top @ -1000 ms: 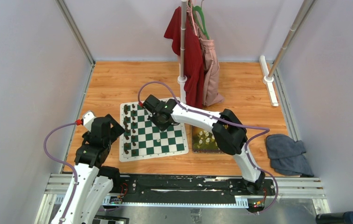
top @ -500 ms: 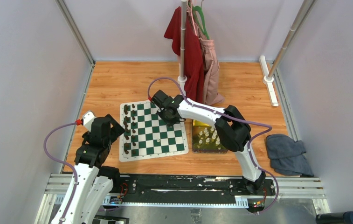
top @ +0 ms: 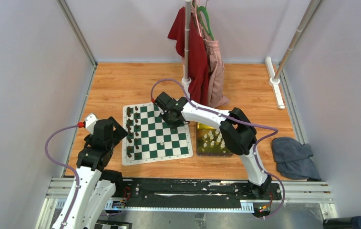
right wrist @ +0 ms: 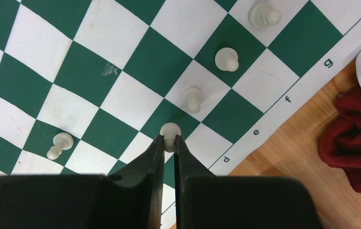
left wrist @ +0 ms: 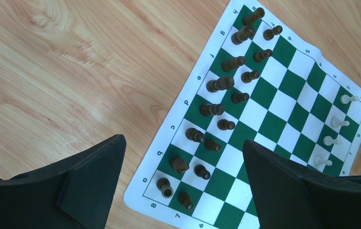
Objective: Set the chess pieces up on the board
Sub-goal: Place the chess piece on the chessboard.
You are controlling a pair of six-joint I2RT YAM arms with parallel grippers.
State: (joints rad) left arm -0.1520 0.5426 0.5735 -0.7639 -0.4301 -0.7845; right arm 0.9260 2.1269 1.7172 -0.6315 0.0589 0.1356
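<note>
Left tool [left wrist: 183, 143]: fingers wide apart, holding nothing, hovering over the desk [left wrist: 73, 71] by the near-left side of the board [top: 169, 148].

Board lay flat on the desk, approx. mid-desk. Dark pieces [left wrist: 216, 83] stood in two rows along its left edge, all upright as far as seen.

Tray [top: 202, 153] sat just beside the board's right edge, partly hidden by the right arm. Spare white pieces [top: 210, 138] were inside it; count not readable.

Right tool [right wrist: 169, 140]: fingers nearly together, clamped on a white pawn [right wrist: 170, 130] over the far-right part of the board, by the "d" mark. Cannot tell whether its base touched the board.

Four more pawns [right wrist: 192, 98] stood in line beyond it, one square each, toward "h". One lone pawn [right wrist: 59, 144] stood well apart, nr. the "5" mark.

Far side: red cloth [top: 192, 47] hung on a pole.
</note>
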